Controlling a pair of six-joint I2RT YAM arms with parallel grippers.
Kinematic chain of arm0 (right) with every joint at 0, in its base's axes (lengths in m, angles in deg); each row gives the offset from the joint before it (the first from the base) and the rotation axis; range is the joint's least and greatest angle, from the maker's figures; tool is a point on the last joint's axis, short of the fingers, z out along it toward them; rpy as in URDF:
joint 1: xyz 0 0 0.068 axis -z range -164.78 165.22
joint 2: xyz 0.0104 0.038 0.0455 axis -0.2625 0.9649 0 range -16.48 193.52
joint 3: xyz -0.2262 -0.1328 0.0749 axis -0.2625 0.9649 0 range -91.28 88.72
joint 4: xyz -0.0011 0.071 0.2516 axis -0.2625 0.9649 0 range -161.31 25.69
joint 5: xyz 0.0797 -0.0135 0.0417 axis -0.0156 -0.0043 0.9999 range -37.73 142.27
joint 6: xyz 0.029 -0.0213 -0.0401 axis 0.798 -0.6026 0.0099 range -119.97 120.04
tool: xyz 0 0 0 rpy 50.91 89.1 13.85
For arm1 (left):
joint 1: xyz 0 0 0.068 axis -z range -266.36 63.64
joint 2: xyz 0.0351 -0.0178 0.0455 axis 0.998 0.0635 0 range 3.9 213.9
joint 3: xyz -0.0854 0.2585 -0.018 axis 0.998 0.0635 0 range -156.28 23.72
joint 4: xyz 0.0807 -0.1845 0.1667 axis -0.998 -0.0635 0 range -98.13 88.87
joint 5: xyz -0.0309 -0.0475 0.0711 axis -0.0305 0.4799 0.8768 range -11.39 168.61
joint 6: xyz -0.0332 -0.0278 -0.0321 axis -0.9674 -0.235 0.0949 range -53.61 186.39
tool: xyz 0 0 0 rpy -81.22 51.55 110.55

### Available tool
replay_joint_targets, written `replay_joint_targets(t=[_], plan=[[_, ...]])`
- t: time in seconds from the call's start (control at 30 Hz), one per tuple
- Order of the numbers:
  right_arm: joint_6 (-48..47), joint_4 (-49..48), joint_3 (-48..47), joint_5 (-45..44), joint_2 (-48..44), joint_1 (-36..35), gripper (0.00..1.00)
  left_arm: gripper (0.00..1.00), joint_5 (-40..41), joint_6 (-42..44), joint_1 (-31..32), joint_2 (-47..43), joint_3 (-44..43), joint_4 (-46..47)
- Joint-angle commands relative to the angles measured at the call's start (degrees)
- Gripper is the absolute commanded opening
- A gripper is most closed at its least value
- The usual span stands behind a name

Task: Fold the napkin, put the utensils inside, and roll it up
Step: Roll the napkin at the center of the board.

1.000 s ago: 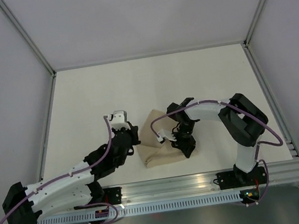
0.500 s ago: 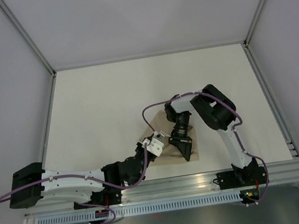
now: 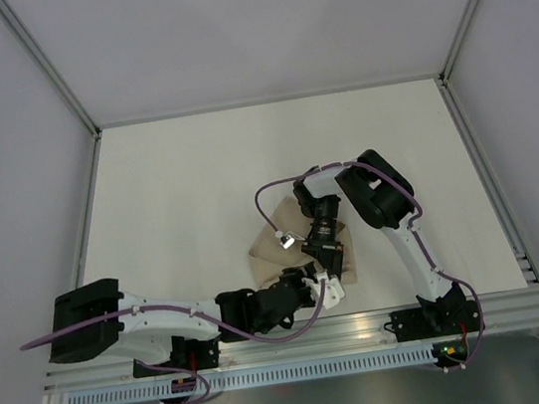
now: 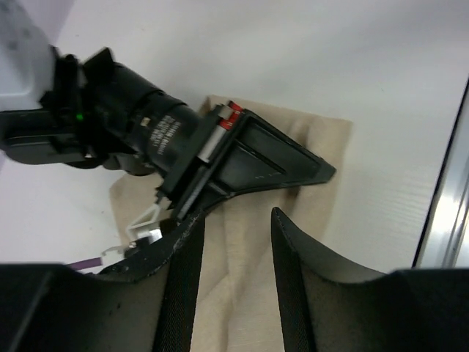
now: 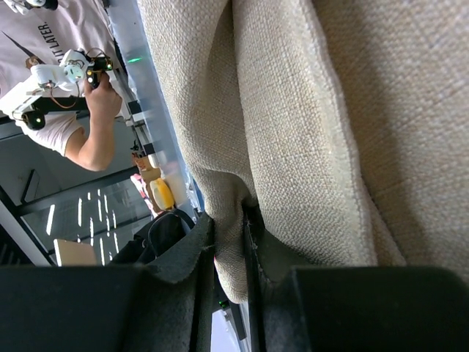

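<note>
1. The napkin [image 3: 266, 261] is found bunched on the table [image 3: 243, 155], toward 6 o'clock in the top view, near the front rail.
2. The right gripper [image 5: 229, 249] is clamped on a fold of the cloth.
3. The left gripper [image 4: 234, 242] is held at the napkin's 5 o'clock side, its fingers apart, with cloth seen between them.

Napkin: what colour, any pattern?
Plain beige-tan, no pattern. The napkin shows best in the right wrist view, where its weave is visible.
</note>
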Motion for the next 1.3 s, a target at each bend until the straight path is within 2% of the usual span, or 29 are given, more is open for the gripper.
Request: replay_joint_targets(t=[0.0,0.17,0.27,0.53,0.9,1.27], plan=[[-1.8,-8.9,-1.6,-3.6,2.3,0.5,0.23,0.47,-6.8,-1.1,0.4,4.5,-2.3,-3.8],[-1.1,-9.4,-1.3,-4.0,2.3,0.5,0.23,0.52,-9.9,0.1,0.4,9.0,-2.7,-2.8],[-0.4,-10.0,-1.0,-4.7,2.5,0.6,0.23,0.58,-12.0,0.6,0.4,10.9,-3.5,-3.3],[-0.1,-10.2,-0.9,-5.0,2.8,0.6,0.24,0.61,-13.7,3.3,0.4,16.3,-4.2,-1.0],[0.1,-10.9,-0.6,-5.1,2.9,0.6,0.24,0.56,-8.7,3.5,-0.7,21.2,-2.3,4.2],[0.4,-11.1,-0.6,-5.0,2.7,0.6,0.24,0.47,-6.8,1.9,-1.6,24.5,-2.9,2.9]])
